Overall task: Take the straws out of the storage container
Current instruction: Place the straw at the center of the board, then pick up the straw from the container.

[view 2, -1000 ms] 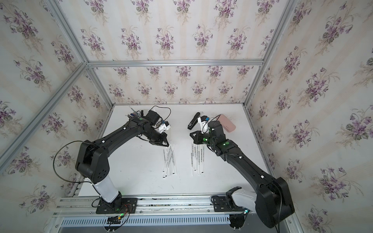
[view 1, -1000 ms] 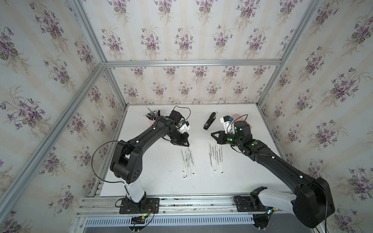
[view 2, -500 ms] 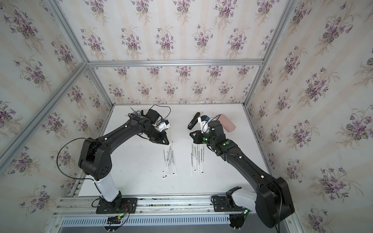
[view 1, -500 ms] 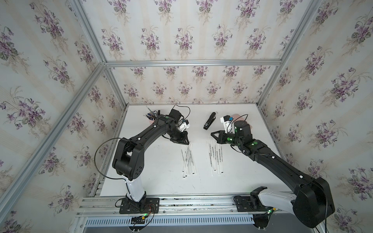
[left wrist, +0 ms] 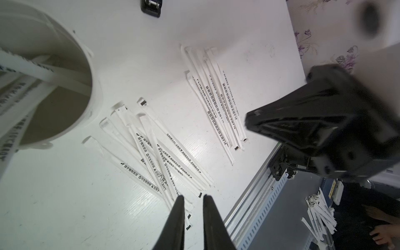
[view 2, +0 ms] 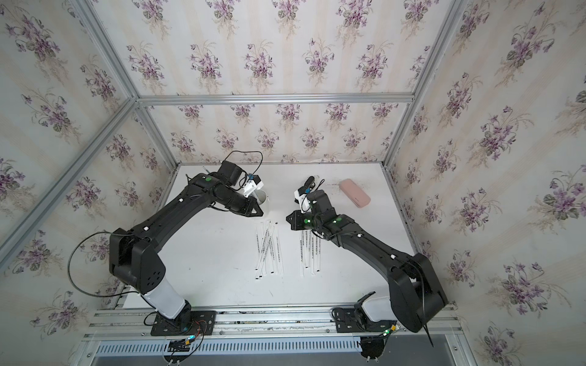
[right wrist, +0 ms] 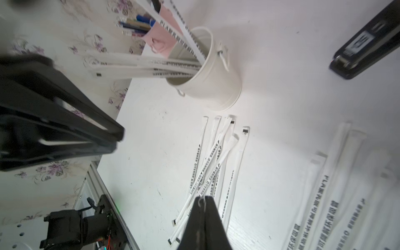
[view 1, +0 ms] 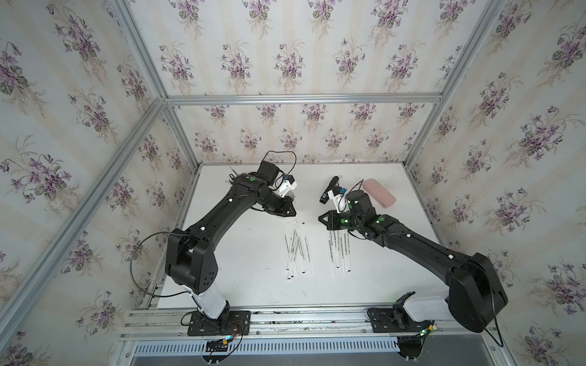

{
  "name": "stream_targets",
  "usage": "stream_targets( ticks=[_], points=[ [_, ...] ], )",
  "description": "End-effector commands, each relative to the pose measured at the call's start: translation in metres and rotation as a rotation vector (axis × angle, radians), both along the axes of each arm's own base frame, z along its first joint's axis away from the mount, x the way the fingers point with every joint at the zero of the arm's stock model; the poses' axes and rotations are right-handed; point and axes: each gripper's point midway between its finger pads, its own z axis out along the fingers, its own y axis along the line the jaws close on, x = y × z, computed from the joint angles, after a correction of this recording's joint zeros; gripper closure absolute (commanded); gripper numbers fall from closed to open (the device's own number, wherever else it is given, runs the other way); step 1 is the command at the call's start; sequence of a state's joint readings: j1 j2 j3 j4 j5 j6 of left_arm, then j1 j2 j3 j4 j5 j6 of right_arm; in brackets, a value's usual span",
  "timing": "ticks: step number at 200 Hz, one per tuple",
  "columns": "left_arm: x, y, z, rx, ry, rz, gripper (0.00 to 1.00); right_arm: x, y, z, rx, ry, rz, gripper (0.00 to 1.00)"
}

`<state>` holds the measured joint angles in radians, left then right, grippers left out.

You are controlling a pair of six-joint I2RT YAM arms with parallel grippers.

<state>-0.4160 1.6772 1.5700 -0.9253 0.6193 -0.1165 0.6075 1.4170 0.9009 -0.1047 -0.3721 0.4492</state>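
Emptying step: straws (right wrist: 151, 65) lean in the storage container (right wrist: 216, 86), ahead of the right pincer (right wrist: 202, 198).
Left pincer (left wrist: 193, 195): slightly apart, empty.
Right pincer: closed, empty.
Next move: likely reach in, grip one straw.

Black stapler (view 1: 328, 190), pink case (view 1: 379, 198) (lying flat)

light: bright, even | shadows: soft | sheen: white table (left wrist: 65, 194) | blur: close-up parts, wrist views | edges: bent

Two loose bunches of straws (view 2: 269, 248) lie on the table (view 2: 215, 263) near the storage container (view 2: 264, 201).
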Motion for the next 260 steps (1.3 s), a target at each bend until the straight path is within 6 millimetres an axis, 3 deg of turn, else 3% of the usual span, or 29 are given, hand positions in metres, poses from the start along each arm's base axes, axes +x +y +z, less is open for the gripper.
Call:
stream_targets(
  ticks=[1,36,59,65,90,114,140,166,211,260],
  points=[
    [-0.001,0.008,0.021,0.015,-0.074,-0.018,0.82,0.006,0.000,-0.014,-0.032,0.024,-0.043,0.93],
    [0.003,0.024,0.056,0.003,-0.243,0.004,0.82,0.020,0.023,-0.009,-0.020,0.005,-0.011,0.91],
    [0.001,0.033,0.077,-0.039,-0.379,0.015,0.81,0.038,0.045,0.010,-0.016,-0.118,0.044,0.89],
    [-0.005,0.038,0.092,-0.062,-0.433,0.025,0.79,0.044,0.049,0.015,-0.014,-0.157,0.060,0.88],
    [-0.013,0.052,0.108,-0.087,-0.537,0.055,0.72,0.070,0.062,0.027,-0.033,-0.322,0.086,0.81],
    [-0.019,0.063,0.112,-0.068,-0.593,0.088,0.69,0.093,0.076,0.033,-0.046,-0.437,0.118,0.78],
    [-0.021,0.070,0.117,-0.049,-0.619,0.111,0.69,0.093,0.107,0.035,-0.025,-0.516,0.281,0.76],
    [-0.020,0.078,0.119,-0.039,-0.630,0.145,0.69,0.115,0.115,0.032,-0.094,-0.581,0.262,0.75],
    [-0.018,0.084,0.118,-0.034,-0.624,0.161,0.69,0.151,0.143,0.007,-0.170,-0.507,0.321,0.71],
    [-0.015,0.087,0.116,-0.040,-0.612,0.174,0.69,0.165,0.153,-0.004,-0.158,-0.475,0.318,0.71]
  ],
)
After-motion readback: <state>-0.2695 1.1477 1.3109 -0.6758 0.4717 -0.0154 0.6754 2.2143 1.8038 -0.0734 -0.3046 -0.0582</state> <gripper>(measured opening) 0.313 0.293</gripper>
